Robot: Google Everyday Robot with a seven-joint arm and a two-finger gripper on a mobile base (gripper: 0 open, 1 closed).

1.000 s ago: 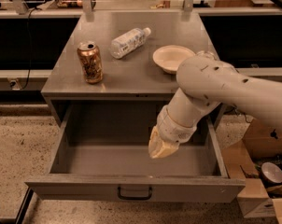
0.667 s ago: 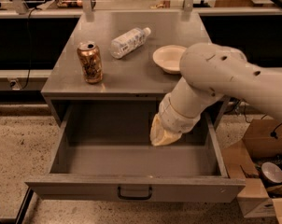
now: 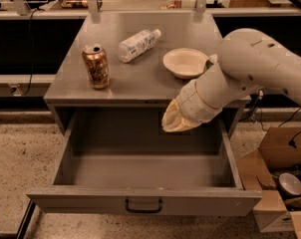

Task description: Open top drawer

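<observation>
The wide grey metal top drawer (image 3: 90, 199) stands pulled far out from under the grey steel bench (image 3: 140, 86), its deep grey inside bare and its dark centred bar handle (image 3: 143, 206) facing the camera. It is no further out than it was a second ago, so the pull looks finished. What has changed is the arm: the cream-tipped claw (image 3: 176, 121) sat low inside the drawer cavity and has since risen up and back, and now hangs over the rear right part of the opening, just under the bench's front edge. That reads as a retreat after the job, and the task seems all but done. Whether the claw is open or closed cannot be told; it touches nothing visible. The drawer's front panel and handle lie well apart from the claw, below and nearer the camera.
</observation>
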